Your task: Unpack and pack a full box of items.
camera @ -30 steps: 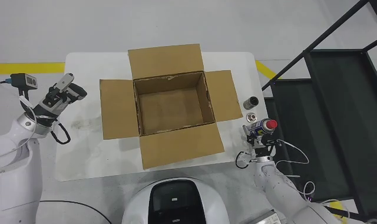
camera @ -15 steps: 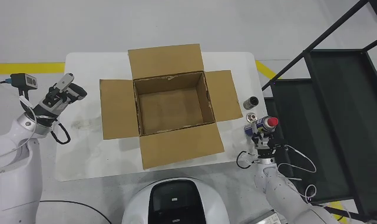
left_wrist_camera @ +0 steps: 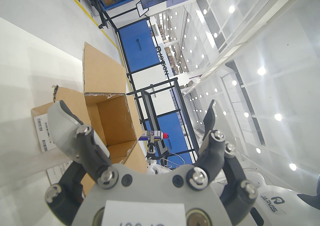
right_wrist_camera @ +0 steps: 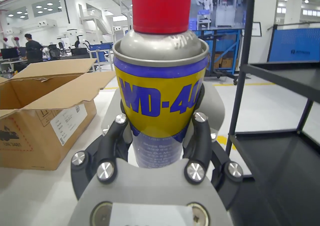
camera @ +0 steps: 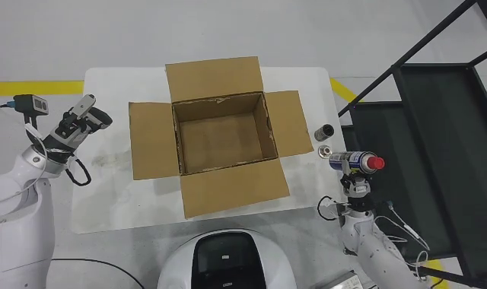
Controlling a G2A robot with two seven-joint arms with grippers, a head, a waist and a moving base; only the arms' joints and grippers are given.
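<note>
An open cardboard box (camera: 221, 133) with all flaps spread sits mid-table, its inside bare (left_wrist_camera: 110, 122) (right_wrist_camera: 37, 102). My right gripper (camera: 352, 173) is shut on a blue and yellow spray can (camera: 354, 161) with a red cap (right_wrist_camera: 160, 79), held tilted past the table's right edge, cap pointing up. The spray can (left_wrist_camera: 153, 135) also appears small beyond the box in the left wrist view. My left gripper (camera: 85, 115) is open and holds nothing, lifted at the table's left edge (left_wrist_camera: 135, 122).
Two small cylinders, a dark one (camera: 324, 131) and a smaller one (camera: 325, 150), stand on the white table (camera: 114, 190) right of the box. A black metal shelf rack (camera: 426, 137) stands close to the table's right side (right_wrist_camera: 275, 102).
The right gripper has closed on the spray can and lifted it. The left arm has stayed still.
</note>
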